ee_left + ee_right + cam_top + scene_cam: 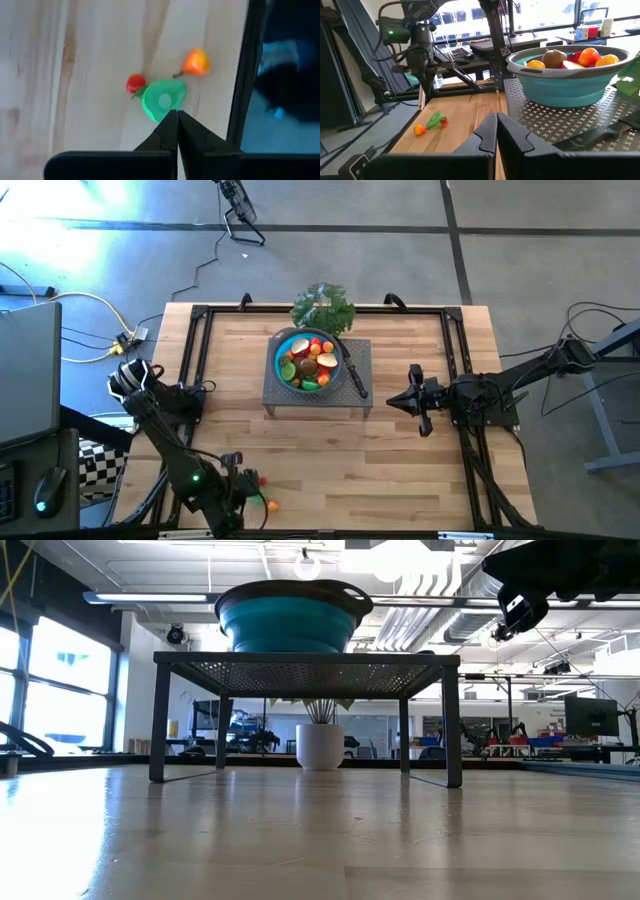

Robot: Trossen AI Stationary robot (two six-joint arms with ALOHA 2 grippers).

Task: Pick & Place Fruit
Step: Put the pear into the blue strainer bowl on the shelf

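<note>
Three pieces of fruit lie loose at the worktop's [400, 460] near edge, around 7 o'clock from the blue bowl [282, 352]: a green slice [162, 99], a small red fruit [135, 83] touching it, and an orange fruit [196, 61] just beside. The left end effector [177, 117] hangs directly over the green slice with its fingers pressed together and nothing between them. The right end effector [497, 122] waits at 3 o'clock from the bowl, also closed and empty.

The main risk, as I judge it, is a descent with the fingers closed: the tips would push the slice away instead of straddling it. The three pieces sit so close that opening fingers could knock the red one aside, and all lie near the edge rail [245, 75], so a nudge might roll one against it or off the worktop.

The bowl sits on a perforated grey stand [362, 355] and is already heaped with mixed fruit, with a knife [354, 376] lying beside it on the stand. A piece dropped on the pile may roll out.
</note>
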